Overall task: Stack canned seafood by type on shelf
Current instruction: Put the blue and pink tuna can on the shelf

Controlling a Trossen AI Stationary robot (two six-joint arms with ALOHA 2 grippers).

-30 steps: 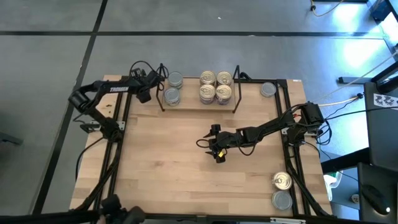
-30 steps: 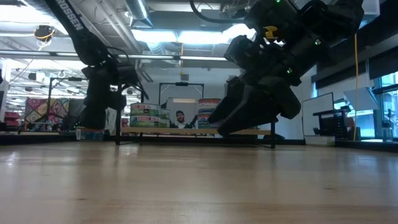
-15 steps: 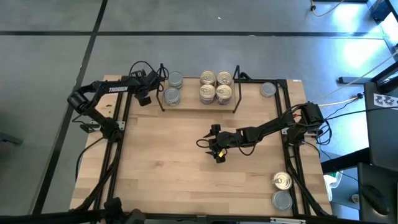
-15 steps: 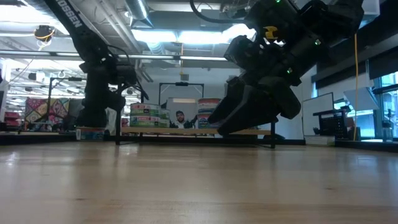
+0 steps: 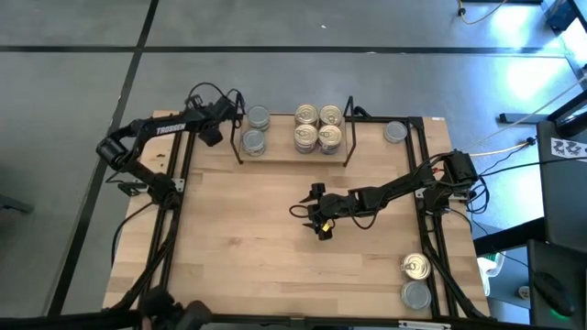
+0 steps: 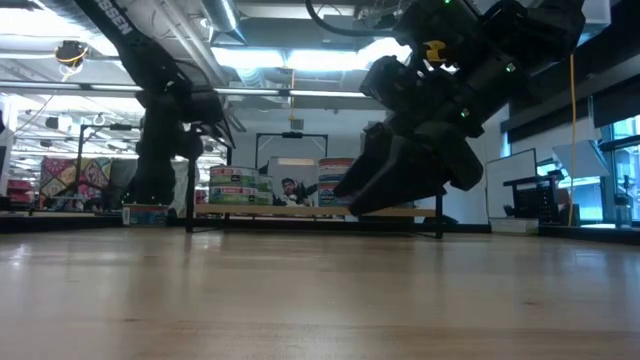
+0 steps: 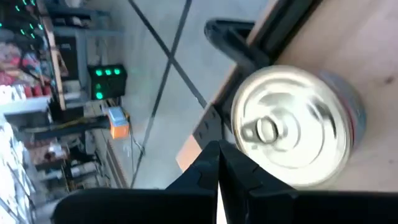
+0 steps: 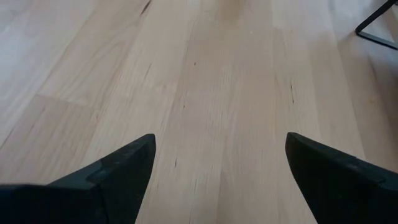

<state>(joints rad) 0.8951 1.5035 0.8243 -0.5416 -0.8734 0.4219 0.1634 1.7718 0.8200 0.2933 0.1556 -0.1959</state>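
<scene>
The shelf point(image 5: 292, 151) stands at the table's far edge. On its left part rest two grey-topped cans point(image 5: 255, 130). On its right part several gold-topped cans point(image 5: 317, 127) stand in stacks. My left gripper point(image 5: 220, 122) is shut and hovers just outside the shelf's left end. A silver can top point(image 7: 289, 134) lies beyond its fingertips point(image 7: 217, 163). My right gripper point(image 5: 316, 218) is open and holds nothing, low over the middle of the table point(image 8: 211, 93).
A loose grey-topped can point(image 5: 395, 132) sits on the table to the right of the shelf. A gold-topped can point(image 5: 416, 267) and a grey-topped one point(image 5: 417, 294) stand at the near right corner. Bare tabletop point(image 5: 238, 229) lies between the arms.
My left gripper has risen a little beside the shelf's left end and rolled slightly, and it has stayed shut.
</scene>
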